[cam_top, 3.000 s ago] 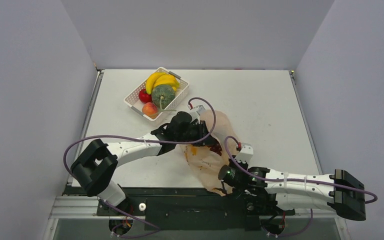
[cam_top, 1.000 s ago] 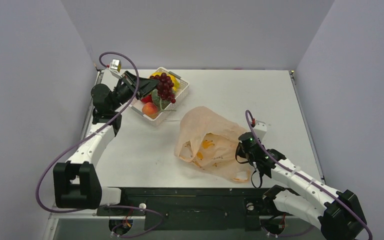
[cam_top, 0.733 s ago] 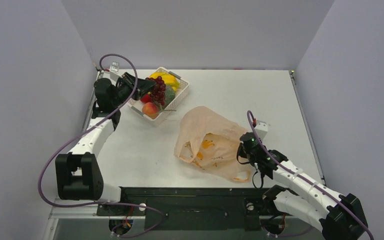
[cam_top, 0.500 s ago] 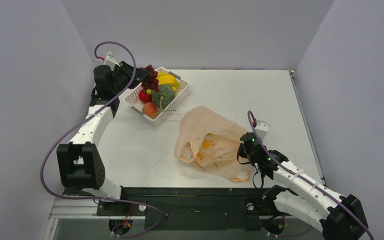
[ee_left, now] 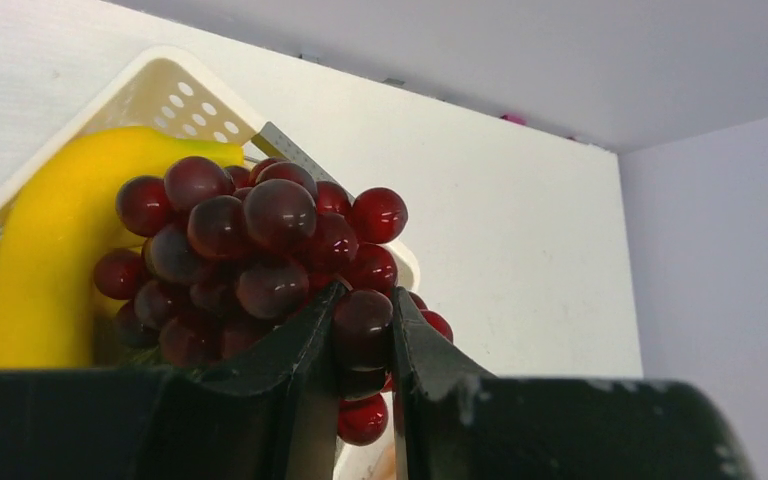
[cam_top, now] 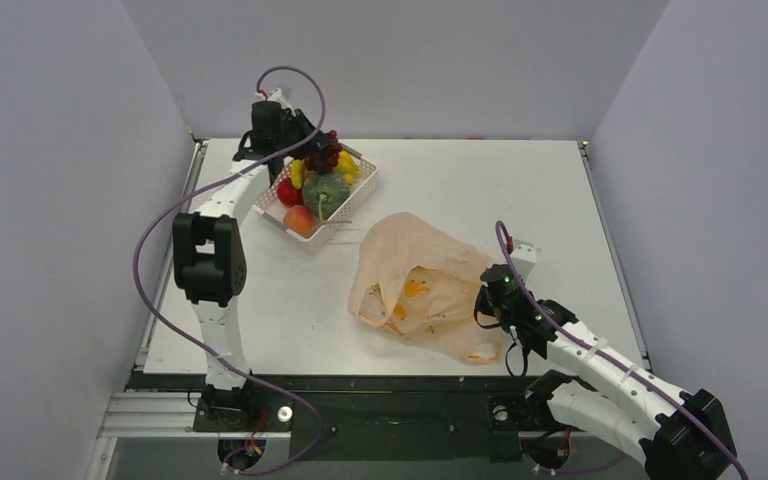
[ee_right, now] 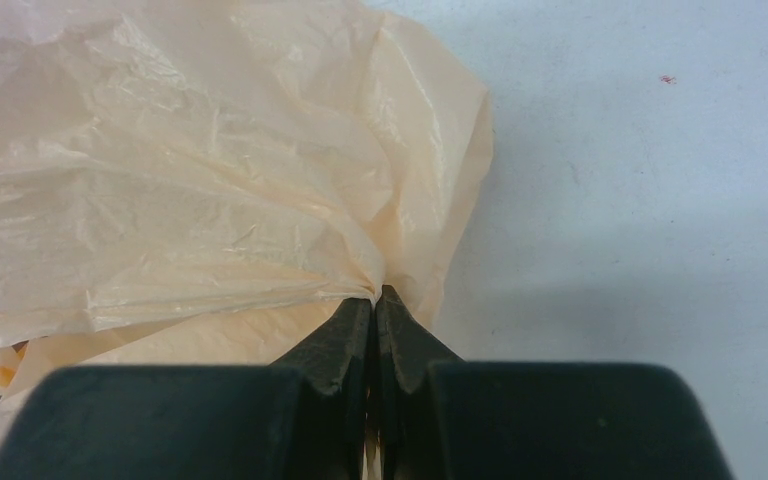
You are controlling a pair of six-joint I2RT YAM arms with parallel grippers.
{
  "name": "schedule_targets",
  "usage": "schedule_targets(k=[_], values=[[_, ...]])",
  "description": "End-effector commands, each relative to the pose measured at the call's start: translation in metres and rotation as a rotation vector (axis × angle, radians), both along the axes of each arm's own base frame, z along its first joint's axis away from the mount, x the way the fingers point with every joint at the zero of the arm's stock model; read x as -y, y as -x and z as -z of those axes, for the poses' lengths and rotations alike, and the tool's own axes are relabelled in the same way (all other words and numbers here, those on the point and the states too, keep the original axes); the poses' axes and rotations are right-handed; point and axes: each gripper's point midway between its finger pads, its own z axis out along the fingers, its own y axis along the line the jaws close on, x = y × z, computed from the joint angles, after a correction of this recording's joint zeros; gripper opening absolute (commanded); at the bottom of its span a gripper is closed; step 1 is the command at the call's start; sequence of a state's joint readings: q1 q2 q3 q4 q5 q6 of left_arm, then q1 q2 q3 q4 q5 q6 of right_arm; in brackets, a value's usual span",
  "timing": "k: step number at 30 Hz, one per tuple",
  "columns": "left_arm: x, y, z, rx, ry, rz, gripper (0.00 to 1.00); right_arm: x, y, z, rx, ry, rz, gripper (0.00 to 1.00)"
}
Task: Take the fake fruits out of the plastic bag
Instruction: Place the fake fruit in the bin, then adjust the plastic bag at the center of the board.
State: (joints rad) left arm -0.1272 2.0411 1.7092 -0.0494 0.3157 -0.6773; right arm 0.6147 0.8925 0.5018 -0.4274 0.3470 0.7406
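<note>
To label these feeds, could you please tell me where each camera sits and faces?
Top: above, behind the bases, looking down at the table; left arm and right arm show.
Left wrist: on that arm, facing grapes and basket; left pincer shows.
Right wrist: on that arm, facing the bag; right pincer shows.
Shared with top: grapes, bag.

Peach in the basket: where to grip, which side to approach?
Probably straight down from above, pinching the peach across its round middle. It sits in the basket's near corner, walls on two sides and the broccoli close behind, so only its top is open.
</note>
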Motion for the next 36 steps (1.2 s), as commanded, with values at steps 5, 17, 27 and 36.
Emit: schedule_targets(k=[5, 17, 27, 36], values=[[0.029, -0.014, 0.034, -0.078, -0.181, -0.007, 0.05, -0.003, -0.008, -0.023, 0.053, -0.021, 0.003, 0.0], [0.012, 0.015, 0.016, -0.062, -0.249, -0.019, 0.76, -0.005, -0.007, -0.024, 0.051, -0.022, -0.008, 0.0], [0.007, 0.064, -0.06, 0.01, -0.217, 0.045, 0.86, -0.005, -0.009, -0.032, 0.058, -0.013, -0.019, 0.0], [0.039, 0.146, -0.101, 0.114, -0.069, 0.245, 0.9, 0.001, -0.011, -0.04, 0.068, 0.037, -0.022, 0.0]])
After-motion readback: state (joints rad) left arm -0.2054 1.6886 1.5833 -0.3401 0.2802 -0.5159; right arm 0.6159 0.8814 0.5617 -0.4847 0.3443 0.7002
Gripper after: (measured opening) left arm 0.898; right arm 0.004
